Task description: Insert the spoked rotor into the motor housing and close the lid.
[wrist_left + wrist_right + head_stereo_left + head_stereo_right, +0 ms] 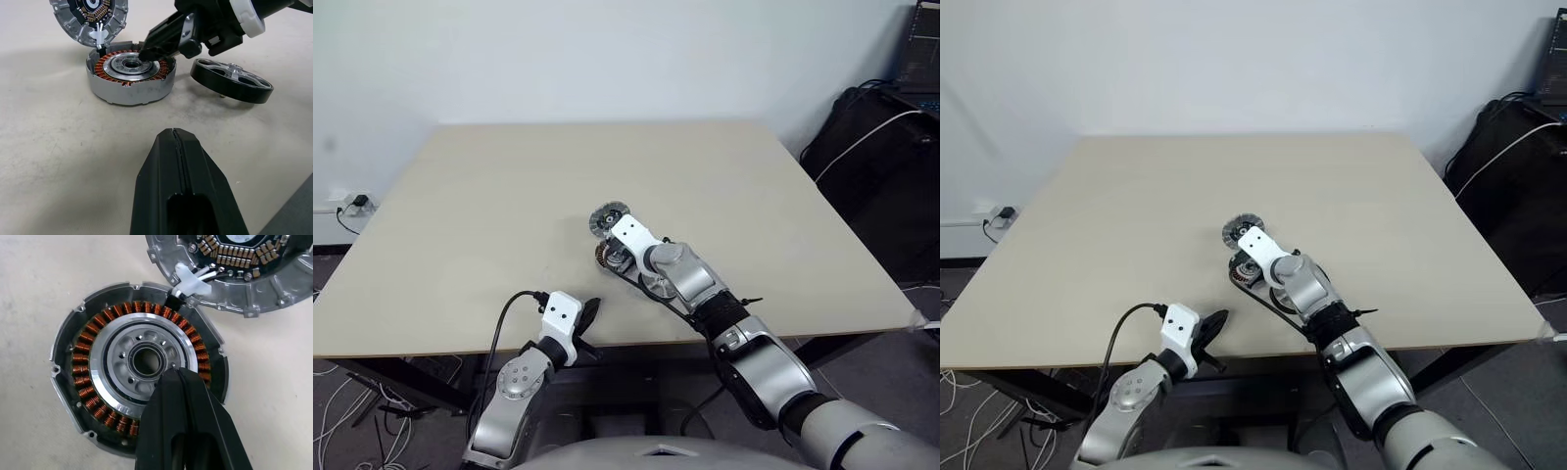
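Left gripper [178, 147] nearest, at the table's [460, 215] front edge, fingers pressed together, holding nothing. Farther in, right gripper [178, 377] likewise closed and empty, tip poised over the motor housing [131, 78] hub. Spoked rotor [231, 87] lying flat just beside the housing, on the right arm's side, nearer that gripper. Farthest, lid [89, 19] hinged open behind the housing.

Beige table [509, 196], white wall [607, 49] behind, black bag [886, 166] at right
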You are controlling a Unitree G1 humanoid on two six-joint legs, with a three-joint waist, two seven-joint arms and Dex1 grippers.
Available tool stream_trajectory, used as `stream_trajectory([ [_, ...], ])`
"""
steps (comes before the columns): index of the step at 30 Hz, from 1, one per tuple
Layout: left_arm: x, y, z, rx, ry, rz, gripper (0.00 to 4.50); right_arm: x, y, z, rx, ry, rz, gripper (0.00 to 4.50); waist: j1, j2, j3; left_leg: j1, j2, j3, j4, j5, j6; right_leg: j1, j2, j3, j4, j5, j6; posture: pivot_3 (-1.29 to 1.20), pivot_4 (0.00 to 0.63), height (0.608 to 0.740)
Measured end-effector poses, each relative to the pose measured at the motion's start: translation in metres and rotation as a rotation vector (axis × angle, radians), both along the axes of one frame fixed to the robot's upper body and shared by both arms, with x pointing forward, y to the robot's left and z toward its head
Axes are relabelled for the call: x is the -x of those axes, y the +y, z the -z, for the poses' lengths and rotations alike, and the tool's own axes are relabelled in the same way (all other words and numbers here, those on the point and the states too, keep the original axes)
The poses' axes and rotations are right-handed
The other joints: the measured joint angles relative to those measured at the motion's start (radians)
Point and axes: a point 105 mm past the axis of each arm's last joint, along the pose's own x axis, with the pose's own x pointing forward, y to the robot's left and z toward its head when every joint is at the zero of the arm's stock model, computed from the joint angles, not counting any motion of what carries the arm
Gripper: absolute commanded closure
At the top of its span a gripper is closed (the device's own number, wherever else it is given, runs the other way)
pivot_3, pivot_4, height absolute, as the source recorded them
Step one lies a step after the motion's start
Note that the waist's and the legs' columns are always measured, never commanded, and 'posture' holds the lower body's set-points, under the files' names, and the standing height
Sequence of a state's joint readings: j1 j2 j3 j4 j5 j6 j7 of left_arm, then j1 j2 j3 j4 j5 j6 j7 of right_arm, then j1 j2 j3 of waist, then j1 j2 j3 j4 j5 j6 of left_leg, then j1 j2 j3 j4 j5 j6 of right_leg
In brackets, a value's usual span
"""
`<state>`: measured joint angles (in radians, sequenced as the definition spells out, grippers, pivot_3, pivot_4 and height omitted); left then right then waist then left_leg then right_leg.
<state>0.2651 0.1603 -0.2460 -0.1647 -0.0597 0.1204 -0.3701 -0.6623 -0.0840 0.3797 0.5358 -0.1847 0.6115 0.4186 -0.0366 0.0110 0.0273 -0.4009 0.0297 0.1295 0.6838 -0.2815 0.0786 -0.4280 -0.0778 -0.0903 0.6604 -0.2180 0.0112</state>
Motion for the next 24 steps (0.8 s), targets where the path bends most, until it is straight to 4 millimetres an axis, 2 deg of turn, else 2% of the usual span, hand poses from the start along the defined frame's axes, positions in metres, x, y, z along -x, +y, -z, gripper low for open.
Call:
stream_trajectory([
  [4,0.000,0.000,0.000,0.000,-0.001,0.002,4.50,0.001,0.004,-0.003,-0.032,-0.009,-0.001,4.48,0.000,0.000,0.000,0.000,0.000,0.000,0.000,0.000,0.000,0.000,0.000,0.000,0.000,0.000,0.000,0.00,0.000,0.740],
  [11,-0.001,0.000,0.000,0.000,-0.001,0.001,4.50,-0.003,0.012,-0.036,-0.188,-0.101,0.003,4.48,0.001,0.000,0.000,0.000,0.000,0.000,0.000,0.000,0.000,0.000,0.000,0.000,0.000,0.000,0.000,0.00,0.000,0.740],
  [13,0.000,0.000,0.000,0.000,0.002,-0.001,4.50,-0.002,0.006,-0.046,-0.239,-0.124,0.024,4.48,0.004,0.000,0.000,0.000,0.000,-0.001,0.000,0.000,0.000,-0.001,-0.001,-0.001,-0.001,-0.001,0.001,0.00,0.000,0.740],
  [15,0.002,0.001,0.002,-0.001,0.009,-0.004,4.50,0.001,-0.011,-0.050,-0.262,-0.133,0.065,4.48,0.010,0.000,0.000,0.000,0.000,-0.002,0.000,-0.001,0.002,-0.001,-0.002,-0.001,-0.002,-0.003,-0.001,0.00,0.000,0.740],
  [18,0.006,0.002,0.006,-0.004,0.028,-0.006,4.50,0.010,-0.048,-0.047,-0.255,-0.121,0.158,3.89,0.013,0.000,0.000,0.000,-0.001,-0.002,0.000,-0.002,0.003,-0.001,-0.003,-0.001,-0.003,-0.004,-0.001,0.00,0.000,0.740],
  [21,0.006,0.002,0.006,-0.003,0.030,-0.005,4.50,0.026,-0.079,-0.042,-0.253,-0.095,0.237,2.92,0.014,0.000,0.000,0.000,-0.001,-0.003,0.000,-0.002,0.003,-0.001,-0.004,-0.001,-0.003,-0.004,-0.002,0.00,0.000,0.740],
  [24,0.005,0.002,0.005,-0.005,0.027,-0.003,4.50,0.044,-0.099,-0.039,-0.270,-0.065,0.313,1.94,0.014,0.000,0.000,0.000,0.000,-0.005,0.000,-0.002,0.003,-0.001,-0.003,-0.001,-0.003,-0.005,-0.002,0.00,0.000,0.740],
])
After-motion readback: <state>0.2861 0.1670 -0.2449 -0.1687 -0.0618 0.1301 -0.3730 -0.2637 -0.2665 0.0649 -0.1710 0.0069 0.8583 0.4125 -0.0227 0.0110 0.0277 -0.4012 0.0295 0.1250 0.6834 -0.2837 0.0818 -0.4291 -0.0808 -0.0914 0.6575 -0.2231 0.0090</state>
